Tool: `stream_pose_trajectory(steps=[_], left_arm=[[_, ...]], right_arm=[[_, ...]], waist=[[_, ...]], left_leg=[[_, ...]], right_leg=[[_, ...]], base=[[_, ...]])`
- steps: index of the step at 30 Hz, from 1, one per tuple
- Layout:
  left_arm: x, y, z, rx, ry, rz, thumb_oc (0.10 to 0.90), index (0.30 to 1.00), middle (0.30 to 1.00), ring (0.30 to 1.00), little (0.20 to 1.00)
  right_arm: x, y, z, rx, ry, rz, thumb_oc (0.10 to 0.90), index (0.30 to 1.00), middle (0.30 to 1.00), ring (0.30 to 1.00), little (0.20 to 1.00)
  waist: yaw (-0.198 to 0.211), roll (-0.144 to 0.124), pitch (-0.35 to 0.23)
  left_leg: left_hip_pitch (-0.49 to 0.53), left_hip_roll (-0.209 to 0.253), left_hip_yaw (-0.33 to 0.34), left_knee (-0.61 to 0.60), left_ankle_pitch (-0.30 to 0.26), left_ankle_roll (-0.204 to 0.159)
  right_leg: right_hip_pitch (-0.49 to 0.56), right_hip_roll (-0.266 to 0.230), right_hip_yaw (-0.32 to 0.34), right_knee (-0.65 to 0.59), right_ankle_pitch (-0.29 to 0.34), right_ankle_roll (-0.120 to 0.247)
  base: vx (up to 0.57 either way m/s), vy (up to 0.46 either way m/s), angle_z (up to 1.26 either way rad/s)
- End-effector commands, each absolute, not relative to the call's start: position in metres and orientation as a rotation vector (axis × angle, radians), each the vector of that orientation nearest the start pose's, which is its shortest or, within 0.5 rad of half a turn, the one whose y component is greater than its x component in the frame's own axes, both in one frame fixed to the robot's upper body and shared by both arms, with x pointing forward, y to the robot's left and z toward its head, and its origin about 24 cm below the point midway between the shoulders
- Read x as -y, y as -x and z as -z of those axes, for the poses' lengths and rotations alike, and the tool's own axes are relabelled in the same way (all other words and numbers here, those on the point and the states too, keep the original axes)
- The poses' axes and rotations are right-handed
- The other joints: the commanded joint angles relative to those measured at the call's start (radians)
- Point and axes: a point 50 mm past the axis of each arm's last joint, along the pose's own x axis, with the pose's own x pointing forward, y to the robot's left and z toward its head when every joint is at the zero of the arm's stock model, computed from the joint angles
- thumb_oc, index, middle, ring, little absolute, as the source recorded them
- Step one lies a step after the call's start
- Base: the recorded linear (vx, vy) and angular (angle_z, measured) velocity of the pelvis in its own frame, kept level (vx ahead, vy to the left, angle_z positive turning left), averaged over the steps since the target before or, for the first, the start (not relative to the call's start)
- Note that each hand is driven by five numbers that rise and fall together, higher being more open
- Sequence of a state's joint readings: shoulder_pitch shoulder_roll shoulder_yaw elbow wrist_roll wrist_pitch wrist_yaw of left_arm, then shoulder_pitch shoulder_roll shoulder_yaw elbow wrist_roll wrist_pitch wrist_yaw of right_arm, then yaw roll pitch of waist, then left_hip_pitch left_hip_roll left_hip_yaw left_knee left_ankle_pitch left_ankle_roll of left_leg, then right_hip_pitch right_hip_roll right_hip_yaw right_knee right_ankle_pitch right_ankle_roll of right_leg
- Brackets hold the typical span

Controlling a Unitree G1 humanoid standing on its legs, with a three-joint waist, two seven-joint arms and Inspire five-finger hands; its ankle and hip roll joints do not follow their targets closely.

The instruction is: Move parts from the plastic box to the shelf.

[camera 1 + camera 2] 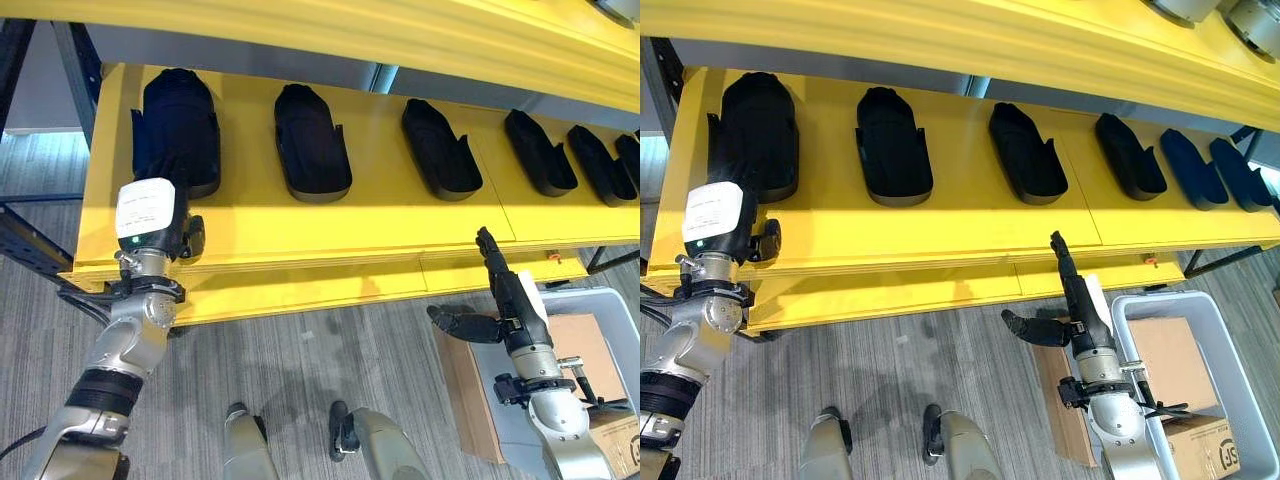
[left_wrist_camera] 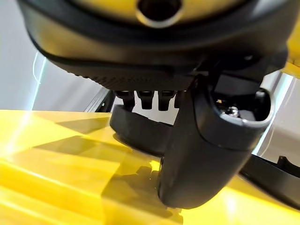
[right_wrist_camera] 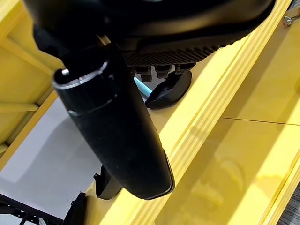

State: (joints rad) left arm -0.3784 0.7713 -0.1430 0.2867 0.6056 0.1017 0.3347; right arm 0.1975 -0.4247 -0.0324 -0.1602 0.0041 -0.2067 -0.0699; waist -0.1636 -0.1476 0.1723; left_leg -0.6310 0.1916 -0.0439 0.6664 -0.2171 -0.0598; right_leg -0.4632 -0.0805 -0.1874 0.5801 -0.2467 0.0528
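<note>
Several black moulded parts lie in a row on the yellow shelf [image 1: 380, 215]. My left hand [image 1: 152, 218] is at the shelf's left end, up against the near end of the leftmost part [image 1: 178, 120]. In the left wrist view that part [image 2: 140, 133] lies just past the thumb [image 2: 201, 154], which points down at the shelf. My right hand [image 1: 1077, 300] is open and empty in front of the shelf's front edge, fingers pointing up and thumb out to the left. The grey plastic box [image 1: 1160, 298] stands on the floor at the lower right.
A cardboard box [image 1: 1170, 350] sits inside the plastic box, and flat cardboard [image 1: 1055, 390] leans beside it. A yellow upper shelf beam [image 1: 400, 30] overhangs the parts. A dark rack post [image 1: 20, 240] stands at the far left. Grey floor lies below the shelf.
</note>
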Motion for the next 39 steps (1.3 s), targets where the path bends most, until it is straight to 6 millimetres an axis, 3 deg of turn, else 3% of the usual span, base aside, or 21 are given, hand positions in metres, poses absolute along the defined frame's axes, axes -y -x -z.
stream_pose_trajectory(steps=[1,11,17,19,21,22,24,26,27,28,29,30,31,32,39], left_arm=[[-0.282,-0.308,-0.19,0.405,-1.455,-0.459,0.9,1.0,1.0,1.0,1.0],[-0.285,-0.284,-0.197,0.473,-1.477,-0.481,0.9,1.0,1.0,1.0,1.0],[-0.28,-0.261,-0.19,0.523,-1.372,-0.465,0.9,1.0,1.0,1.0,1.0],[-0.272,-0.25,-0.181,0.555,-1.161,-0.432,0.9,1.0,1.0,1.0,1.0],[-0.271,-0.244,-0.177,0.563,-1.07,-0.425,0.9,1.0,1.0,1.0,1.0],[-0.269,-0.237,-0.166,0.541,-0.927,-0.404,0.9,1.0,1.0,1.0,1.0],[-0.269,-0.234,-0.161,0.529,-0.856,-0.393,0.9,1.0,1.0,1.0,1.0],[-0.265,-0.229,-0.148,0.491,-0.632,-0.349,0.9,1.0,1.0,1.0,1.0],[-0.265,-0.229,-0.148,0.491,-0.632,-0.349,0.9,1.0,1.0,1.0,1.0],[-0.257,-0.226,-0.125,0.402,-0.267,-0.245,0.9,1.0,1.0,1.0,1.0],[-0.257,-0.226,-0.125,0.402,-0.265,-0.243,0.9,1.0,1.0,1.0,1.0],[-0.252,-0.22,-0.111,0.341,-0.121,-0.184,0.9,1.0,1.0,1.0,1.0],[-0.252,-0.219,-0.111,0.34,-0.121,-0.184,0.9,1.0,1.0,1.0,1.0],[-0.245,-0.214,-0.099,0.284,-0.005,-0.118,0.9,1.0,1.0,1.0,1.0],[-0.243,-0.196,-0.063,0.105,0.139,-0.093,0.9,1.0,1.0,1.0,1.0]], right_arm=[[0.242,-0.212,-0.132,0.446,0.448,0.12,0.9,1.0,1.0,1.0,1.0],[0.247,-0.211,-0.134,0.453,0.461,0.15,0.9,1.0,1.0,1.0,1.0],[0.248,-0.211,-0.133,0.453,0.453,0.163,0.9,1.0,1.0,1.0,1.0],[0.247,-0.211,-0.132,0.456,0.436,0.165,0.9,1.0,1.0,1.0,1.0],[0.245,-0.211,-0.132,0.458,0.413,0.157,0.9,1.0,1.0,1.0,1.0],[0.245,-0.21,-0.129,0.454,0.394,0.155,0.9,1.0,1.0,1.0,1.0],[0.244,-0.209,-0.128,0.45,0.379,0.147,0.9,1.0,1.0,1.0,1.0],[0.245,-0.209,-0.12,0.421,0.343,0.15,0.9,1.0,1.0,1.0,1.0],[0.245,-0.209,-0.12,0.421,0.343,0.15,0.9,1.0,1.0,1.0,1.0],[0.244,-0.209,-0.112,0.385,0.276,0.142,0.9,1.0,1.0,1.0,1.0],[0.244,-0.209,-0.112,0.384,0.276,0.142,0.9,1.0,1.0,1.0,1.0],[0.242,-0.207,-0.103,0.345,0.218,0.135,0.9,1.0,1.0,1.0,1.0],[0.242,-0.207,-0.103,0.344,0.218,0.134,0.9,1.0,1.0,1.0,1.0],[0.24,-0.205,-0.093,0.301,0.143,0.118,0.9,1.0,1.0,1.0,1.0],[0.239,-0.196,-0.078,0.203,0.098,0.074,0.9,1.0,1.0,1.0,1.0]], waist=[[0.005,0.041,-0.038],[0.028,0.05,-0.029],[0.045,0.056,-0.016],[0.057,0.058,-0.008],[0.06,0.059,-0.005],[0.066,0.061,-0.003],[0.068,0.061,-0.002],[0.073,0.06,0.005],[0.073,0.06,0.005],[0.073,0.068,0.003],[0.074,0.068,0.005],[0.073,0.078,0.001],[0.074,0.077,0.004],[0.071,0.089,-0.01],[0.063,0.117,-0.064]], left_leg=[[0.102,0.053,0.013,-0.006,-0.086,0.03],[0.103,0.045,0.01,-0.008,-0.087,0.035],[0.123,0.038,0.011,-0.029,-0.08,0.036],[0.143,0.034,0.012,-0.051,-0.069,0.036],[0.162,0.032,0.016,-0.07,-0.061,0.035],[0.193,0.031,0.024,-0.105,-0.047,0.032],[0.213,0.03,0.03,-0.127,-0.039,0.03],[0.239,0.029,0.044,-0.18,0.015,0.029],[0.239,0.029,0.044,-0.18,0.015,0.029],[0.301,0.02,0.051,-0.262,0.059,0.024],[0.306,0.019,0.052,-0.268,0.061,0.024],[0.351,0.013,0.061,-0.331,0.086,0.023],[0.358,0.013,0.063,-0.337,0.088,0.023],[0.414,-0.001,0.076,-0.415,0.119,0.023],[0.553,-0.02,0.113,-0.594,0.191,0.013]], right_leg=[[0.055,0.016,0.037,-0.012,-0.024,0.003],[0.053,0.011,0.035,-0.009,-0.026,0.0],[0.067,0.005,0.034,-0.02,-0.018,-0.001],[0.083,0.0,0.034,-0.036,-0.009,-0.002],[0.096,0.0,0.037,-0.048,-0.003,-0.002],[0.118,-0.003,0.039,-0.075,0.008,0.0],[0.135,-0.004,0.041,-0.092,0.015,0.002],[0.162,-0.01,0.029,-0.142,0.055,-0.002],[0.162,-0.01,0.029,-0.142,0.055,-0.002],[0.219,-0.008,0.028,-0.214,0.088,0.003],[0.223,-0.008,0.028,-0.218,0.089,0.003],[0.258,-0.01,0.029,-0.267,0.107,0.007],[0.263,-0.01,0.03,-0.27,0.108,0.007],[0.3,-0.012,0.037,-0.332,0.132,0.014],[0.409,-0.026,0.045,-0.482,0.183,0.032]], base=[[0.0,0.0,0.0],[0.0,0.0,0.0],[0.0,0.0,0.0],[0.0,0.0,0.0],[0.01,-0.018,0.06],[0.02,-0.023,0.1],[0.02,-0.028,0.08],[-0.07,-0.04,0.02],[-0.04,-0.06,0.05],[0.04,-0.045,0.06],[0.08,-0.054,0.07],[0.04,-0.01,0.06],[0.08,-0.001,0.07],[0.05,0.008,0.02],[0.07,0.015,-0.06]])
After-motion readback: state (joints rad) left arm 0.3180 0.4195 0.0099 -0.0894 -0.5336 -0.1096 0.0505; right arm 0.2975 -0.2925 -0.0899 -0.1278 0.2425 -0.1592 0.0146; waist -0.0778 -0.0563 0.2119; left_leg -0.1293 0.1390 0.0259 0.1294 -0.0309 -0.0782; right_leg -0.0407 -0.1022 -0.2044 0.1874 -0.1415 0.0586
